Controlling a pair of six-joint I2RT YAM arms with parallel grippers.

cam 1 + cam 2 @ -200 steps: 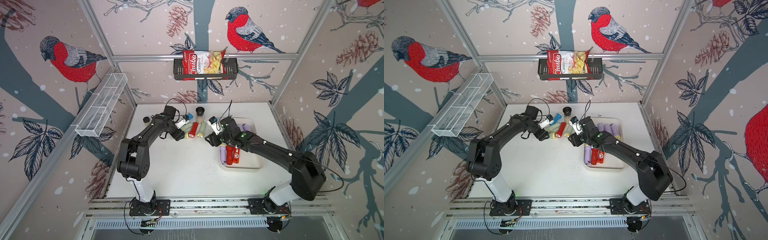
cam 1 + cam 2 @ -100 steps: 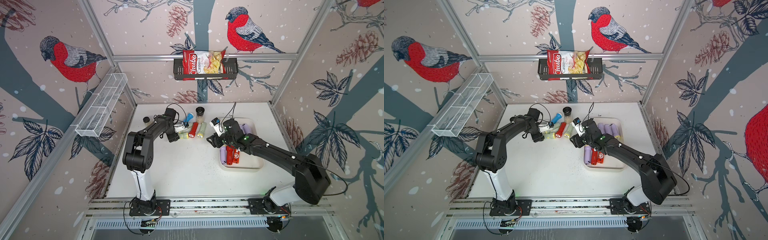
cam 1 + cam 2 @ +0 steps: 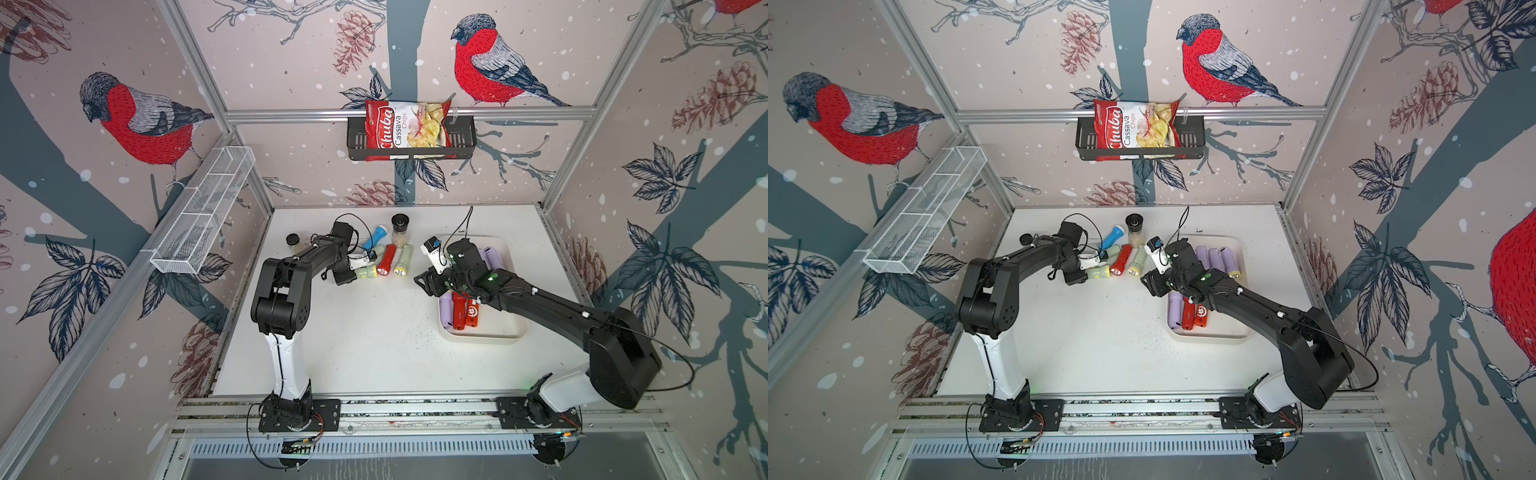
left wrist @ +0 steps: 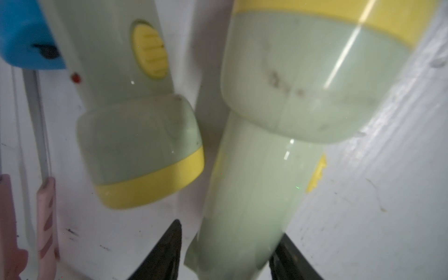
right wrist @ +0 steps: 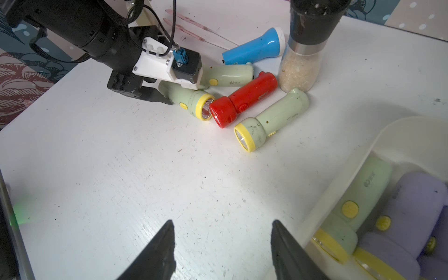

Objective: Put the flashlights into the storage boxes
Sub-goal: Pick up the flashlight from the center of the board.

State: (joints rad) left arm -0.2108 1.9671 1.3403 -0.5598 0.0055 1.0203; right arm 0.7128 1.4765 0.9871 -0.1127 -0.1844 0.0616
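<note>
Green flashlight [image 4: 254, 194] lies on the white counter [image 3: 374, 353], handle between the fingers [image 4: 167, 252] of the left claw [image 3: 350, 275], yellow head pointing away from the claw. Fingers sit close on both sides; can't tell if they actually pinch it. Just beyond that claw's tip is a second green flashlight [image 5: 230, 75], close beside the first. Farther out is the blue flashlight [image 3: 376, 236] with a white head. To the right of that claw is the red flashlight [image 3: 386, 261], its head right at the first one's yellow head. Next comes a third green flashlight [image 3: 404, 262], just beside the red, tail end at the foot of the spice jar [image 3: 400, 230]. All five are loose on the counter, between the two claws.

Right claw [image 5: 221, 226] is open, nothing between its fingers, over bare counter. The cream tray [image 3: 482, 338] is just beside it on its right. In the tray, near that claw, are a lilac flashlight [image 3: 446, 309] and two red ones [image 3: 465, 311] side by side. More lilac ones [image 3: 494, 259] sit at the far end. The right wrist view shows a green one [image 5: 356, 201] against the tray wall, lilac next to it.
</note>
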